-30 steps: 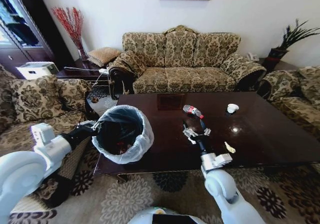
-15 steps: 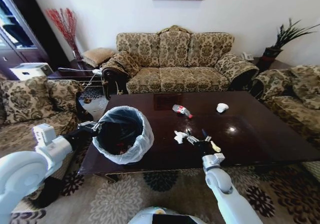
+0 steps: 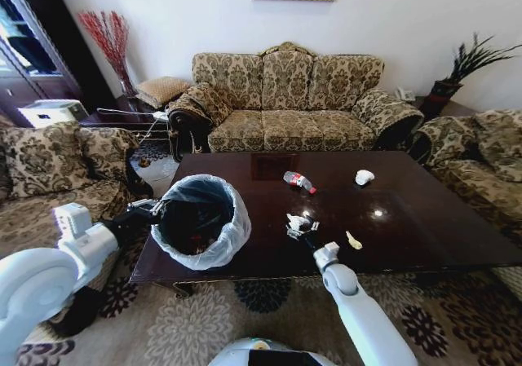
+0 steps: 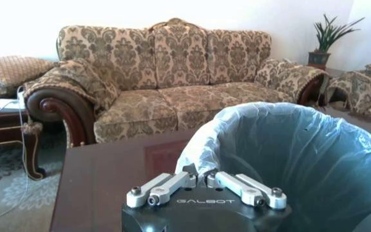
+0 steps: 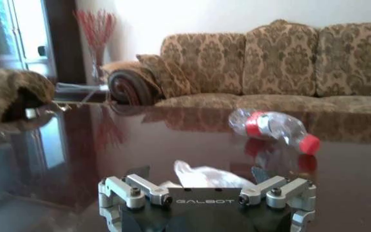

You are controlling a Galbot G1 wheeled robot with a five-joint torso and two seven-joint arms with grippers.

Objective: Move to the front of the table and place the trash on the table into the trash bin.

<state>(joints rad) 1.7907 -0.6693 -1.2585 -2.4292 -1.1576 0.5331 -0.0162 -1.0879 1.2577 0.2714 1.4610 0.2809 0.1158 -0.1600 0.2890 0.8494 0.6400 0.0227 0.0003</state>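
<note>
Four trash pieces remain on the dark glossy wooden table (image 3: pixel 424 227). Right pincer (image 3: pixel 298 229) spread wide around crumpled white paper (image 5: pixel 206 175); clear red-capped bottle (image 3: pixel 298 181) beyond it. Left pincer (image 3: pixel 153 207) clamped on black bag-lined bin (image 3: pixel 200 219) rim. Bin holds some litter already.

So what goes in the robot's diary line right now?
left gripper: shut on trash bin rim | right gripper: open around white wrapper | table

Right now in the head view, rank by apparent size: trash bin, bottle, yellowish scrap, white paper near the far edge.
1. trash bin
2. bottle
3. white paper, close to the bottle and farther off, so unsure
4. yellowish scrap
</note>
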